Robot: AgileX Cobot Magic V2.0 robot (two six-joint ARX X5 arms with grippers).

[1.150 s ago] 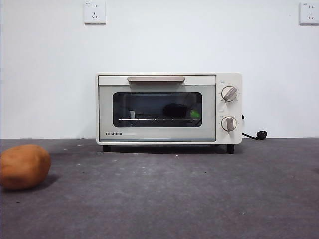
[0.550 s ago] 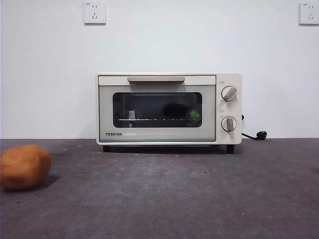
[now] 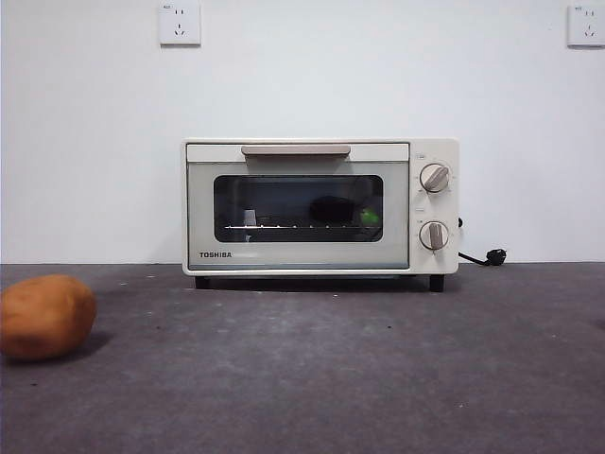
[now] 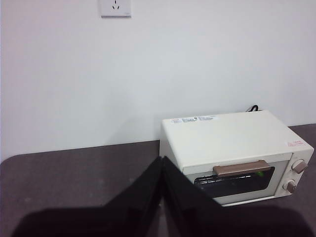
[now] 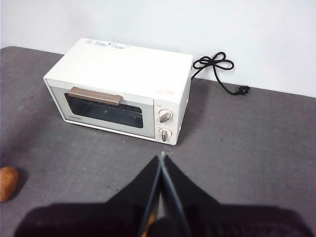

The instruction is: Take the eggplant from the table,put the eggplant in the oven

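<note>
Nothing is moving between the earlier front pictures and this one: I am seeing the oven door shut, the potato and the eggplant all sitting just where they were. Nearest to me, both arms are hanging raised and away from the work; the left gripper is showing its two black jaws pressed together with nothing between them, and the right gripper is doing the same. On the near left of the table, the orange-brown potato is lying alone, well apart from the oven; only the right wrist view also catches it, at its edge. Farther back, the oven is standing closed against the wall. Through the glass in the front view I am making out the eggplant lying on the wire rack, its green cap toward the knob side; the wrist views are giving only a hint of green behind the handle. The right wrist view is also showing the power cord coiled behind the oven. The table is dark grey and mottled, the wall white, with two sockets high up.
</note>
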